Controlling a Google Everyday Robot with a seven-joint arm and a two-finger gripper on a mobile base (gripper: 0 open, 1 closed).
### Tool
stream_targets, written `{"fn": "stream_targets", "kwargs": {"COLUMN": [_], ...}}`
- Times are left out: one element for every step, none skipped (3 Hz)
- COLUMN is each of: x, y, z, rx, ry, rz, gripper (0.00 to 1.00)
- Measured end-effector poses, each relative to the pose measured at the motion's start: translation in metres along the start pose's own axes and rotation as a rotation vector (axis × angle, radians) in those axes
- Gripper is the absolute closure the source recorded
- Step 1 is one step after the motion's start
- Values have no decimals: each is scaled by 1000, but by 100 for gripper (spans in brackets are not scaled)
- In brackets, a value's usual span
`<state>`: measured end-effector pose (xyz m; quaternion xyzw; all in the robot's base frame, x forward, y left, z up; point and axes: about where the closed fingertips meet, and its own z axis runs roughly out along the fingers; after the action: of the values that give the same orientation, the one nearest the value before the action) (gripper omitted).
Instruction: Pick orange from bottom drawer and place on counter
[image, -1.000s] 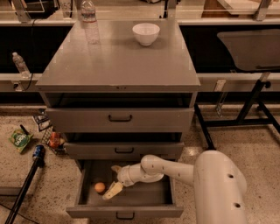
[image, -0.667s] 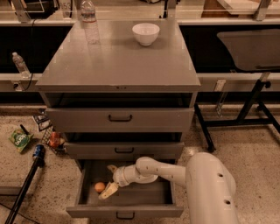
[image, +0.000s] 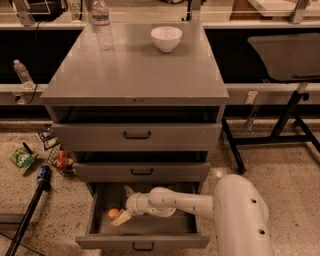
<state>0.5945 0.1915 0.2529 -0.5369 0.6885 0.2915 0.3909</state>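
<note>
The orange lies in the left part of the open bottom drawer, on its tray. My gripper reaches into the drawer from the right on a white arm. It sits just right of the orange, one finger near the fruit and the other behind it. The fruit rests on the tray. The counter is the grey cabinet top above.
A white bowl and a clear water bottle stand at the back of the counter. Two shut drawers sit above the open one. Snack packets and a black pole lie on the floor at left.
My gripper has moved left inside the bottom drawer, closer to the orange. The orange has not moved.
</note>
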Motion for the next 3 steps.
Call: {"fn": "stream_targets", "kwargs": {"x": [1,6,13], "y": [-7,-9,-17], "z": [0,14,33], "rx": [24,2,23], "ry": [3,-20,-19], "rz": [1,2,-41], "gripper": [0,0,0]}}
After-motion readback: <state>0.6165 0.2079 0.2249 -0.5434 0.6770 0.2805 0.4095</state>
